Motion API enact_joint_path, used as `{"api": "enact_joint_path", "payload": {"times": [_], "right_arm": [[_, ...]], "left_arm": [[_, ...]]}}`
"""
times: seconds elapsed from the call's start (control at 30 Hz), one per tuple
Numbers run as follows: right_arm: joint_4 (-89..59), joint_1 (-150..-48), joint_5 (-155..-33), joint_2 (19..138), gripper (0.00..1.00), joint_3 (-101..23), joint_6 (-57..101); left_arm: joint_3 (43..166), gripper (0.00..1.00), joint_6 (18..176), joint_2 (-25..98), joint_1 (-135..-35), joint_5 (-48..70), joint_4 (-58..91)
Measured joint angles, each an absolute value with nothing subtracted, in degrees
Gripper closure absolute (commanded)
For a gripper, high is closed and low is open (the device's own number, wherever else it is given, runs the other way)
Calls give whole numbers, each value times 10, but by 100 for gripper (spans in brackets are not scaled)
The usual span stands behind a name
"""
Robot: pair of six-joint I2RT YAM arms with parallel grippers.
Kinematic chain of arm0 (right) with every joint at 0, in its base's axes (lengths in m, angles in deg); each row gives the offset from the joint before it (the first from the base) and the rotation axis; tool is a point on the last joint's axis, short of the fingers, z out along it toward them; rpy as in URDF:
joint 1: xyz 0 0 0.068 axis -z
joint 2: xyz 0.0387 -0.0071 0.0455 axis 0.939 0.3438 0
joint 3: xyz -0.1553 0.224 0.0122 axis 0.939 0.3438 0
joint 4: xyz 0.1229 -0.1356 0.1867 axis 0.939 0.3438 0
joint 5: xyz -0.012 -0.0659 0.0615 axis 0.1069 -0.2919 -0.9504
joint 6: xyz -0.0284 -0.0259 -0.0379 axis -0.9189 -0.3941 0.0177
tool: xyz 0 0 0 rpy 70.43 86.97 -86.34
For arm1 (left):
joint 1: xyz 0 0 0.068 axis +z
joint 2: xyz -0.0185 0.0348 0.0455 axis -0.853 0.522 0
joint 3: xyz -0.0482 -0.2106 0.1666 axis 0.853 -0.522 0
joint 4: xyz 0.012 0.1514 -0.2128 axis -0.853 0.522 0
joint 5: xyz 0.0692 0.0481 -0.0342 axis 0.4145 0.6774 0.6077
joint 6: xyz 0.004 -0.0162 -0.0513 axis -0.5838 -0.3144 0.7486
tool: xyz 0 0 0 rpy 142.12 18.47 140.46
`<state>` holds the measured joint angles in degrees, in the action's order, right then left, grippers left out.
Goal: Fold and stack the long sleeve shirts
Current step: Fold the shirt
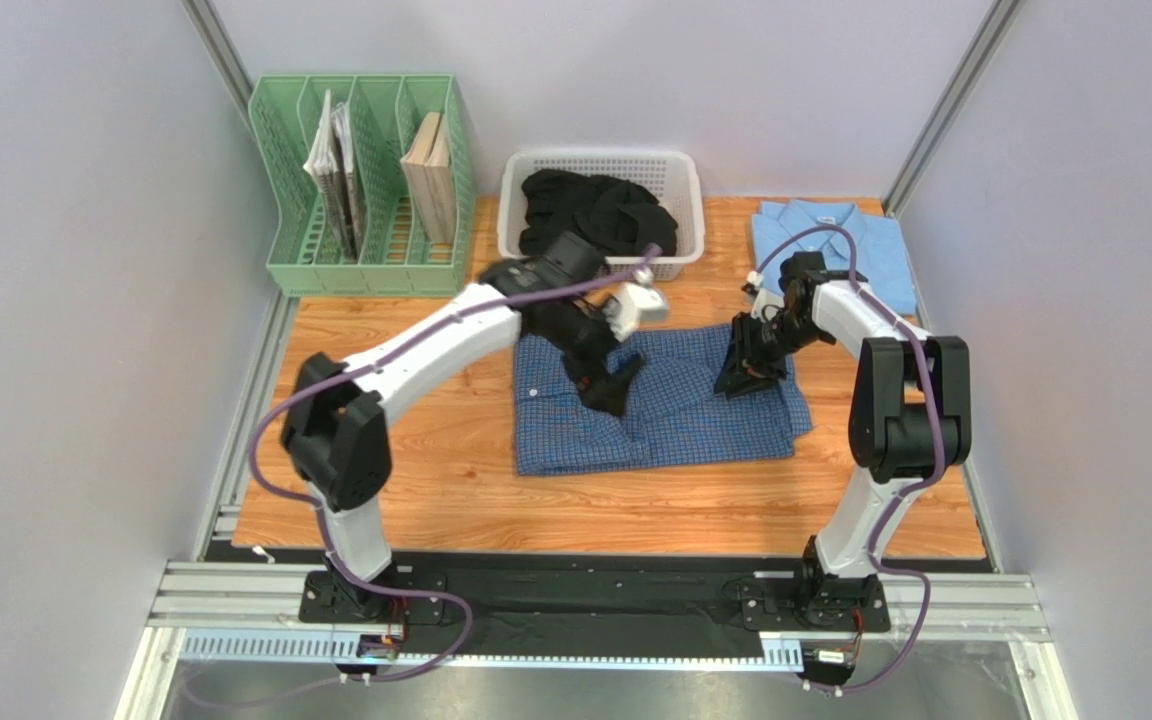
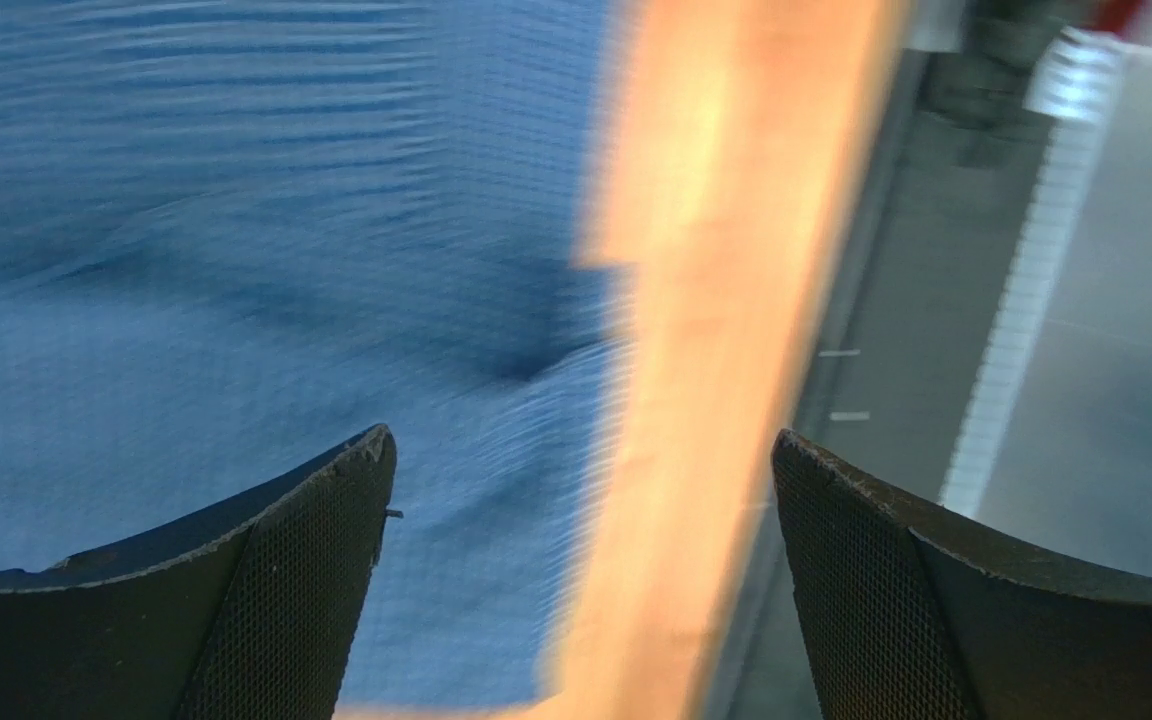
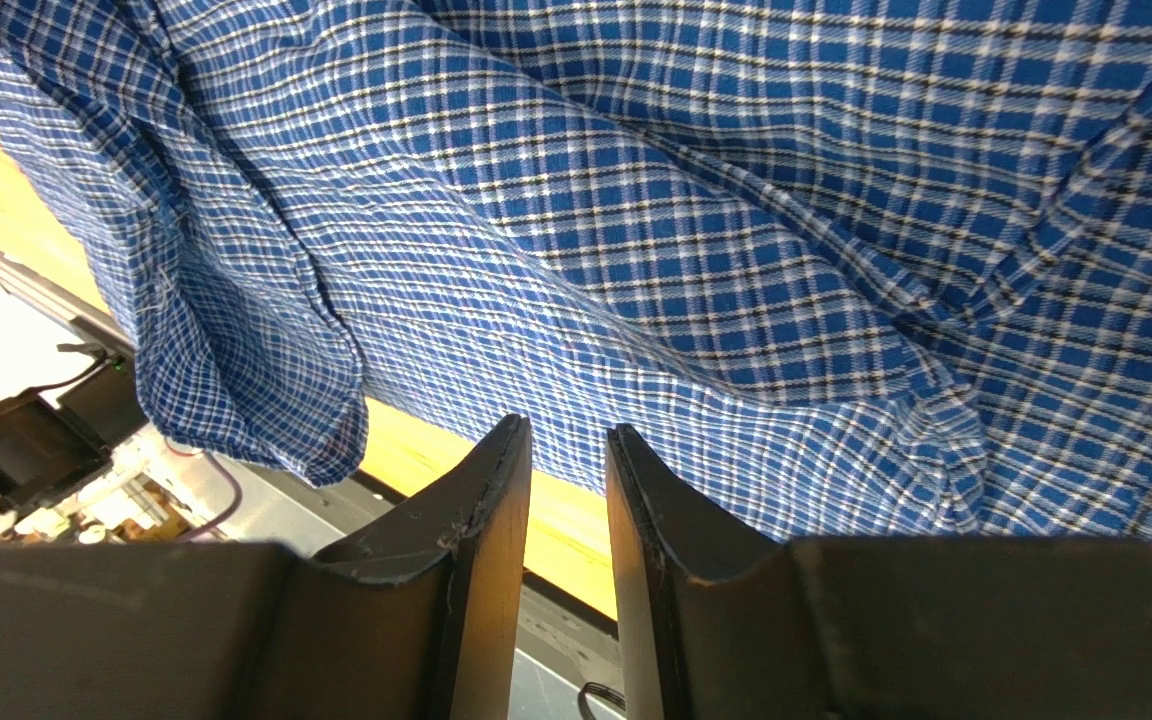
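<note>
The dark blue checked shirt (image 1: 672,413) lies partly folded on the wooden table (image 1: 432,480), near its middle. The plain light blue shirt (image 1: 838,248) lies folded at the back right. My left gripper (image 1: 606,393) hovers over the checked shirt's left half, jaws wide open and empty; its wrist view is blurred and shows blue cloth (image 2: 237,225) beside a strip of table between the fingers (image 2: 582,450). My right gripper (image 1: 732,383) is at the shirt's right part. In its wrist view the jaws (image 3: 567,435) stand a narrow gap apart with nothing between them, just off the checked cloth (image 3: 657,180).
A white basket (image 1: 687,180) holding dark clothes (image 1: 597,210) stands at the back centre, just behind the left arm. A green file rack (image 1: 364,195) with books stands at the back left. Grey walls close in both sides.
</note>
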<state>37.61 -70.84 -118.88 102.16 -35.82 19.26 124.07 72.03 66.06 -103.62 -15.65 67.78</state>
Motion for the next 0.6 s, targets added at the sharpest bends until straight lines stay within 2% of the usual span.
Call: {"api": "enact_joint_path", "payload": {"times": [0.1, 0.2, 0.27, 0.33, 0.6], "right_arm": [[377, -709, -1183, 1023, 71, -361, 189], [377, -710, -1181, 1023, 72, -361, 188], [377, -713, -1179, 1023, 73, -361, 187], [377, -718, -1174, 1023, 73, -361, 185], [377, -725, -1155, 1023, 74, -361, 177]], "left_arm": [[1237, 2, 653, 623, -950, -101, 677], [1266, 13, 558, 630, -891, -67, 716], [1290, 15, 502, 658, -884, -36, 738], [1302, 23, 453, 699, -889, -10, 746], [1250, 30, 366, 809, -910, 50, 755]]}}
